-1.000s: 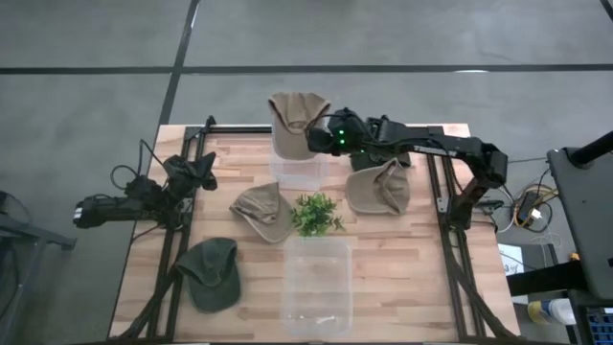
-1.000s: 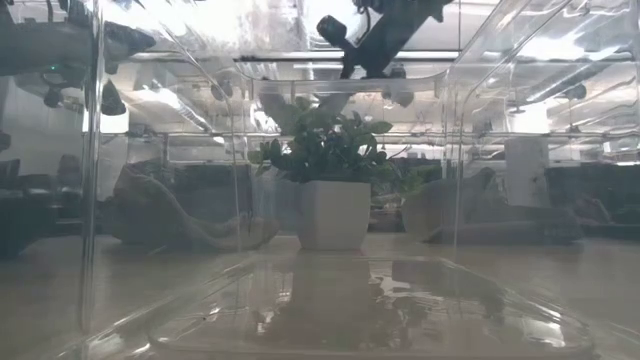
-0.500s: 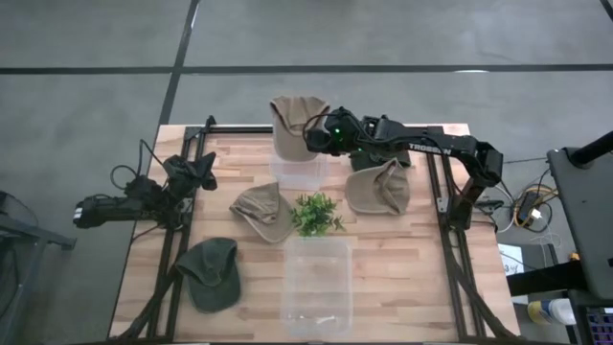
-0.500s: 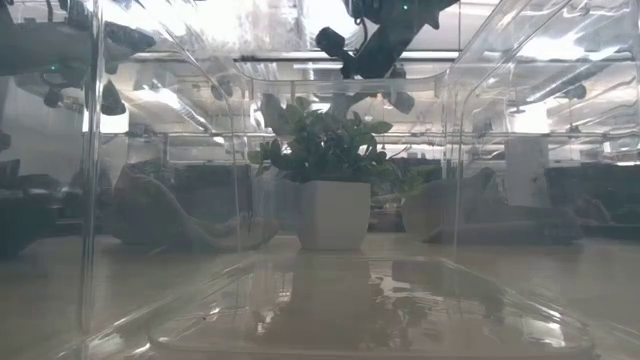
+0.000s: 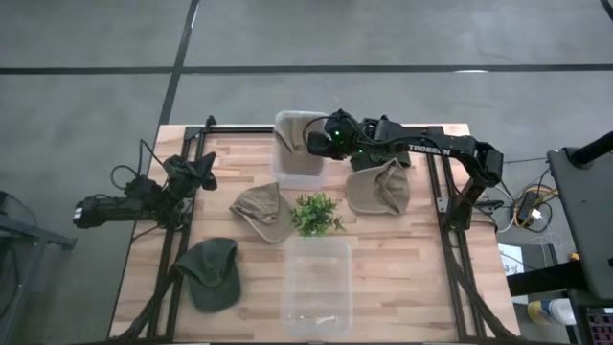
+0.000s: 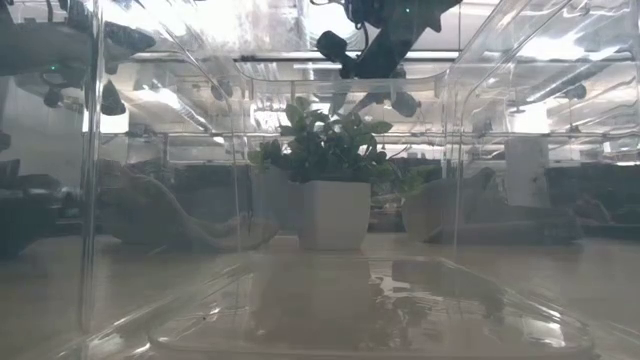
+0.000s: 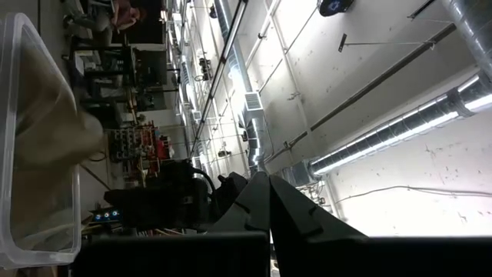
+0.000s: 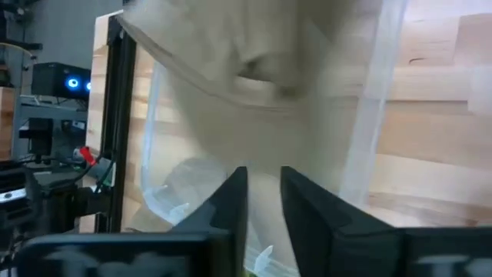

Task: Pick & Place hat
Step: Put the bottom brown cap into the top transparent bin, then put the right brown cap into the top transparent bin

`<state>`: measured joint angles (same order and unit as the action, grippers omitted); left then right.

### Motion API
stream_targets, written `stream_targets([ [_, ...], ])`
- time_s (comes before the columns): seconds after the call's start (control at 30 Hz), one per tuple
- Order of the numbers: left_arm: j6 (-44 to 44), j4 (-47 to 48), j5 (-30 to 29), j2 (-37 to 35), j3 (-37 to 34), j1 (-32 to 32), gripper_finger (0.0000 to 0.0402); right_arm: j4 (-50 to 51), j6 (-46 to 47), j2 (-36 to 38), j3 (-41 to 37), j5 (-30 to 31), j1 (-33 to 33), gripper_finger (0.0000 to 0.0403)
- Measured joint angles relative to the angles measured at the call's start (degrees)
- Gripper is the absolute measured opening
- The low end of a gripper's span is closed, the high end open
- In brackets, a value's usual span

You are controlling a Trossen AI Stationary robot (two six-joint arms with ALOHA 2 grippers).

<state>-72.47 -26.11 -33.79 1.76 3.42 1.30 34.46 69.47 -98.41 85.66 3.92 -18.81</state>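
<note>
A tan hat [image 5: 299,158] is dropping into the clear bin [image 5: 280,144] at the table's far middle. It shows blurred in the right wrist view [image 8: 261,85], and the left wrist view shows it going into the bin [image 7: 42,127]. My right gripper [image 5: 316,141] hangs over the bin's right side, above the hat. Its fingers [image 8: 233,201] stand a little apart and hold nothing. My left gripper [image 5: 198,172] rests shut and empty at the table's left edge.
A second tan hat [image 5: 263,211] lies left of a small potted plant [image 5: 316,213]. A third tan hat [image 5: 378,188] lies right of the plant, and a green hat [image 5: 211,272] lies at the near left. Another clear bin [image 5: 316,287] stands at the near middle.
The tan hat hung from my right gripper above the far bin. It is now dropping into the bin, clear of the gripper. My right gripper has stayed over the bin and shifted only slightly toward the table's left.
</note>
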Motion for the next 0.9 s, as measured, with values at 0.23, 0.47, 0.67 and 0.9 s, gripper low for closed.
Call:
stream_targets([
  [0.23, 0.00, 0.00, -1.03, 0.00, 0.00, 0.00, 0.0000, -1.26, -1.22, 0.00, 0.04, -1.20, -0.01, 0.0180],
  [0.47, 0.32, 0.00, -1.08, 0.00, 0.00, 0.00, 0.0000, -1.81, -10.02, 1.86, 1.34, -4.78, 0.04, 0.0220],
  [0.67, 0.55, 0.01, -1.08, 0.00, 0.00, 0.00, 0.0000, 5.18, -11.61, 3.63, 1.34, -12.26, 0.71, 0.0219],
  [0.9, 0.52, 0.05, -1.08, 0.00, 0.00, 0.00, 0.0000, 20.53, -10.64, 6.85, 1.32, -12.96, 3.96, 0.0221],
])
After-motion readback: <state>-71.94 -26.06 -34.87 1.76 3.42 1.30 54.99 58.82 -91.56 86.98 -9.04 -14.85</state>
